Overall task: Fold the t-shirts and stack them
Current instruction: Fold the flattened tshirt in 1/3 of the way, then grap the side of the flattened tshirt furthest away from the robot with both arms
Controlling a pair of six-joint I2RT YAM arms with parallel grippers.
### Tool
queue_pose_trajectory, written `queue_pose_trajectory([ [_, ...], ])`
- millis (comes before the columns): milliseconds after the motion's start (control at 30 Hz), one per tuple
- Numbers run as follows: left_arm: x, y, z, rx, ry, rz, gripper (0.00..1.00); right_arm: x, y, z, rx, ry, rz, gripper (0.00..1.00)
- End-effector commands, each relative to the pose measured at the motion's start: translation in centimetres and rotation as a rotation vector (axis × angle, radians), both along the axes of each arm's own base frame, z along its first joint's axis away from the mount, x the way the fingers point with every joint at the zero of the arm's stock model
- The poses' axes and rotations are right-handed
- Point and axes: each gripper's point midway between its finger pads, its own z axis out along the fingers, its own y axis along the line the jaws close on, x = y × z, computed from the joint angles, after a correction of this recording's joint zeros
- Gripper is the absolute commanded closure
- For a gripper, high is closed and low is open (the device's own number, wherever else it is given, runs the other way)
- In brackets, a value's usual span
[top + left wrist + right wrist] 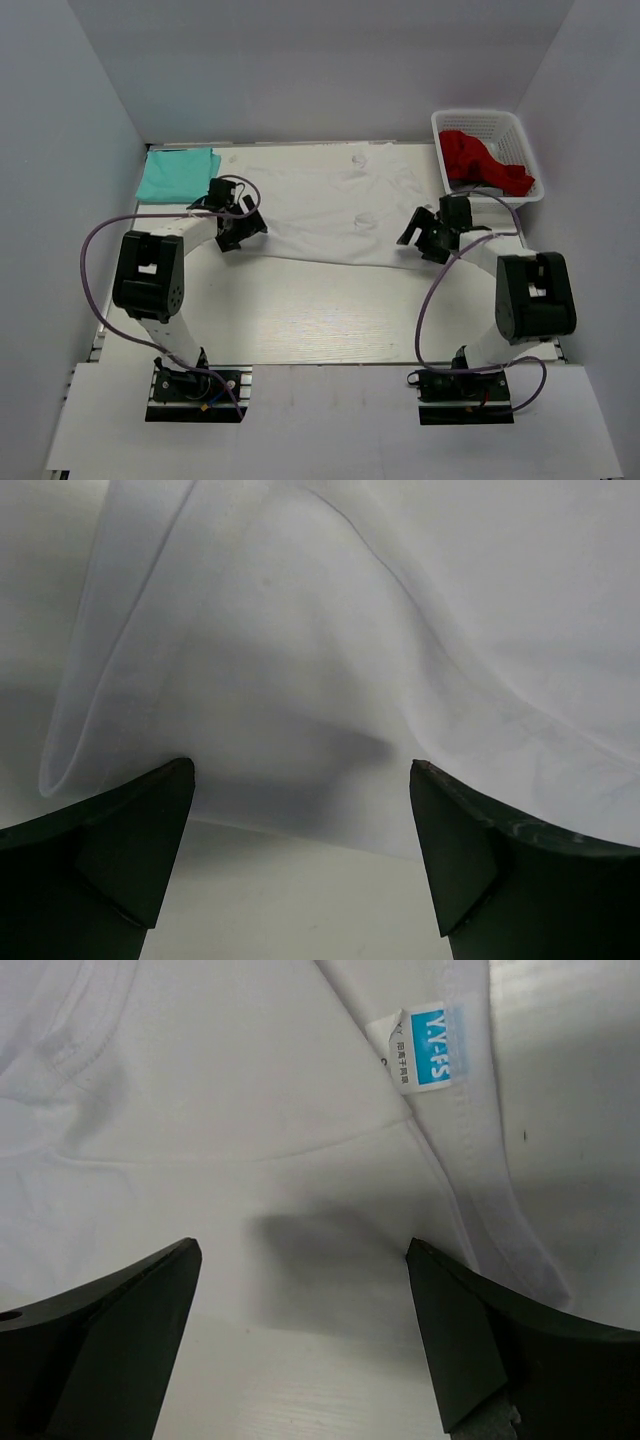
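Over the near edge of the thin white cloth t-shirt (330, 205), left tool (242, 232) and right tool (420, 240) wide open, empty

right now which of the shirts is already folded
The mint-teal t-shirt at the far left corner: it lies in a compact fold, while the white t-shirt is spread out wide and flat.

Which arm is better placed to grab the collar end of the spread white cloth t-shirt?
Right. The right gripper, open, sits at the neckline of the white cloth t-shirt, its blue label just ahead of it; the left gripper, also open, is at the opposite end.
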Motion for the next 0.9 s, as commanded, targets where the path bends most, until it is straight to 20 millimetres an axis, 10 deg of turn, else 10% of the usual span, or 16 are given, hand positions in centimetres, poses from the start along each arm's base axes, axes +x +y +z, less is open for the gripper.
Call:
queue_pose_trajectory([
  [0,-7.6,2.4,-3.5,0.087,0.212,0.056,0.0,-7.0,-0.1,-2.4,0.023,0.138,-0.022,0.1],
  [200,-15.6,3.1,-4.1,0.06,0.297,0.084,0.0,-13.4,-1.0,-2.6,0.004,0.121,-0.008,0.1],
  [367,-16.2,3.6,1.6,0.029,0.148,0.146,0.0,-13.9,0.2,2.2,0.061,-0.013,0.072,0.1],
  [600,-9.0,5.2,11.8,0.052,-0.201,0.232,0.0,-9.7,1.3,10.6,0.044,-0.224,0.193,0.1],
  [867,2.1,9.1,10.9,0.314,-0.121,0.348,0.0,1.1,1.3,16.9,-0.038,-0.42,0.15,0.1],
])
